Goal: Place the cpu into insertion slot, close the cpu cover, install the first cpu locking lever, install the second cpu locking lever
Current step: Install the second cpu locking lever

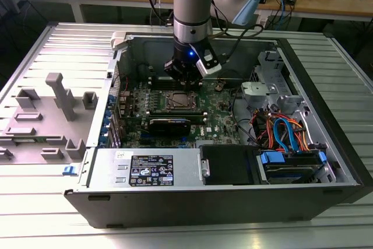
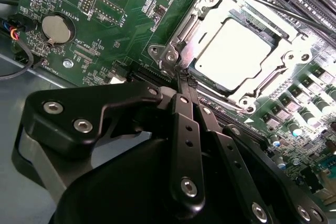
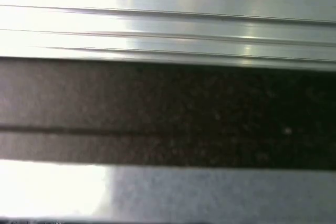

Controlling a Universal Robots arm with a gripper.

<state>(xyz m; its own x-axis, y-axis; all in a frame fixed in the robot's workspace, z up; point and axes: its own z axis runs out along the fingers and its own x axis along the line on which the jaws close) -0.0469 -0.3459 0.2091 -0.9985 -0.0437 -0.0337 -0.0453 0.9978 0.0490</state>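
Second wrist view: cpu (image 2: 237,52) (under cover) just beyond the gripper (image 2: 185,81).

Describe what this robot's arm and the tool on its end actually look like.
In the exterior view the arm is a thick silver-grey tube with light blue joint caps and a small blue light glowing near its wrist. In the second wrist view the tool is matt black metal, built of flat linked bars fastened with silver round-headed screws and tapering to thin fingers.

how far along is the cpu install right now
Done so far: the cpu sits in its socket with the cpu cover closed down around it. In hand: the shut gripper is at the cover's corner, beside a locking lever running along the socket's edge. Whether either lever is latched can't be told.
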